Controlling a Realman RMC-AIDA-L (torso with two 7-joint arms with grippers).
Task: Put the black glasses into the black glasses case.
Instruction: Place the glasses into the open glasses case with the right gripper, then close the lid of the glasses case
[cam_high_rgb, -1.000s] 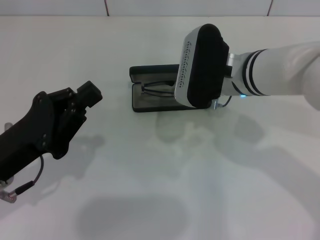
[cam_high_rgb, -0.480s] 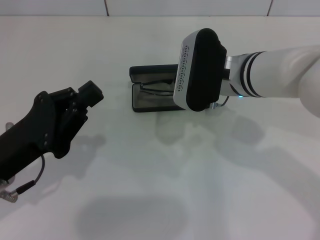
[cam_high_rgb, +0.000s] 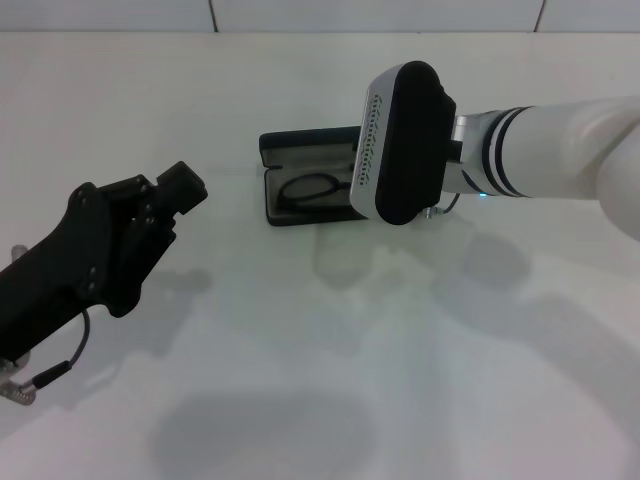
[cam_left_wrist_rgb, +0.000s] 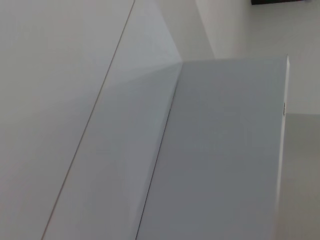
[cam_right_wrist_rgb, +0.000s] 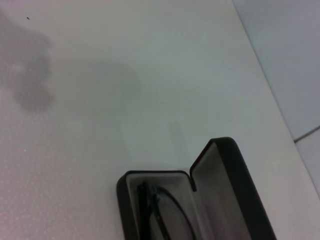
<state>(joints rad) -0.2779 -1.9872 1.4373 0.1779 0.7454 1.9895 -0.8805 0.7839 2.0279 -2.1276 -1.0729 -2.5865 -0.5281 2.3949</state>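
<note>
The black glasses (cam_high_rgb: 312, 187) have dropped flat into the black glasses case (cam_high_rgb: 285, 148); right tool's state can't be told.

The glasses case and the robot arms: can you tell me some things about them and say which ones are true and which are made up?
1. The case is open. True.
2. The glasses lie on the table beside the case. False: they are inside it.
3. The right gripper is above the case. True.
4. The left gripper is touching the case. False: it is off to the side, apart from it.
5. The case lining is bright red. False: it looks grey.
</note>
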